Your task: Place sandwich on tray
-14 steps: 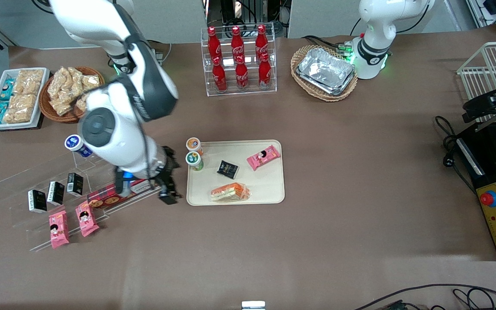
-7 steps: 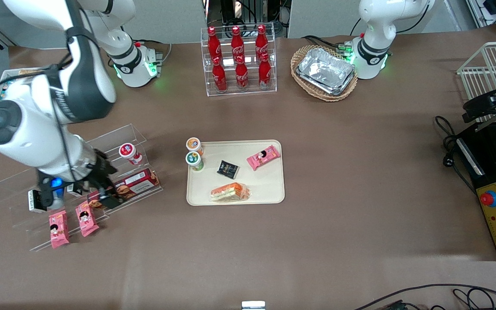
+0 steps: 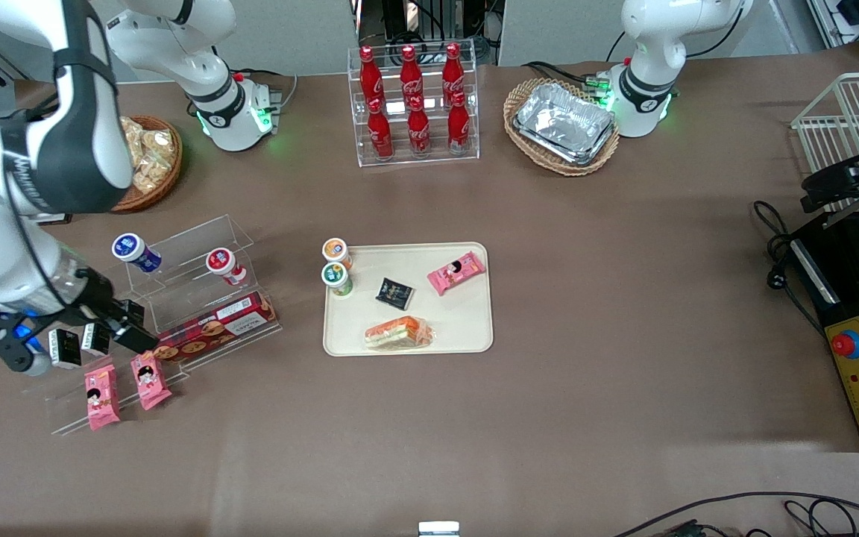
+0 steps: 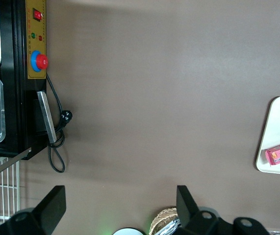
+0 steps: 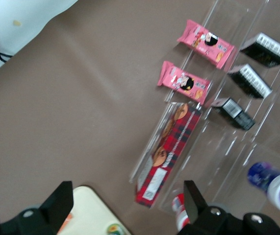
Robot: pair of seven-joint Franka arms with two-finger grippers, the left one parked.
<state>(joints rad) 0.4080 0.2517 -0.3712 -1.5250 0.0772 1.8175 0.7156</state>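
Observation:
The sandwich [image 3: 398,333], a wrapped wedge with an orange and green edge, lies flat on the cream tray [image 3: 467,322], near the tray's rim closest to the front camera. My right gripper [image 3: 64,343] hangs open and empty over the clear stepped rack [image 3: 176,298], toward the working arm's end of the table and well apart from the tray. In the right wrist view the gripper [image 5: 125,205] holds nothing, with a corner of the tray [image 5: 88,210] between the fingers. A tray corner [image 4: 279,122] also shows in the left wrist view.
The tray also carries a pink packet [image 3: 456,272] and a black packet [image 3: 394,293]; two small cups [image 3: 336,276] stand on it. The rack holds a biscuit box [image 3: 213,326], black boxes and pink packets [image 3: 101,395]. Farther from the camera stand cola bottles [image 3: 413,104] and a basket of foil trays [image 3: 564,123].
The right arm swung away from the tray's edge toward its own end of the table, uncovering the rack. The gripper stayed open and empty. The sandwich did not move.

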